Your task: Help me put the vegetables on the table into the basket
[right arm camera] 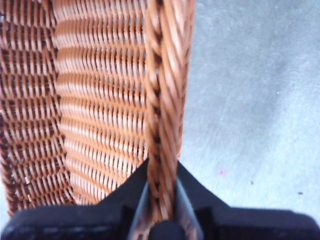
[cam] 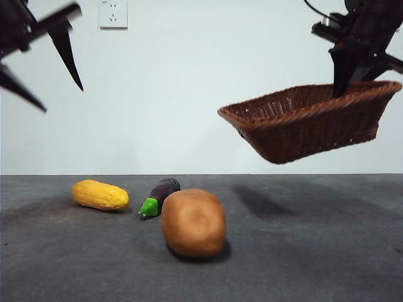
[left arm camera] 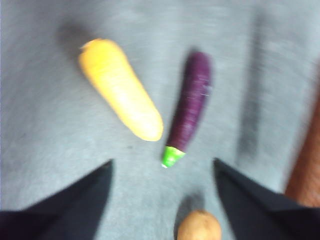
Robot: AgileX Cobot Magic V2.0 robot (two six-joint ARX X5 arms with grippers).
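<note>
Three vegetables lie on the dark grey table [cam: 302, 251]: a yellow corn cob [cam: 99, 194] at the left, a purple eggplant [cam: 160, 196] with a green stem beside it, and a tan potato [cam: 193, 222] nearest the camera. The brown wicker basket [cam: 308, 119] hangs tilted in the air at the upper right, with my right gripper [cam: 343, 85] shut on its far rim [right arm camera: 167, 75]. My left gripper [cam: 63, 99] hovers open high at the left. Its wrist view looks down on the corn [left arm camera: 120, 90], eggplant [left arm camera: 190, 107] and potato [left arm camera: 199, 227].
A white wall with a power outlet [cam: 113, 14] stands behind the table. The basket casts a shadow on the table right of the eggplant. A brown strip of the basket [left arm camera: 307, 170] shows at the edge of the left wrist view.
</note>
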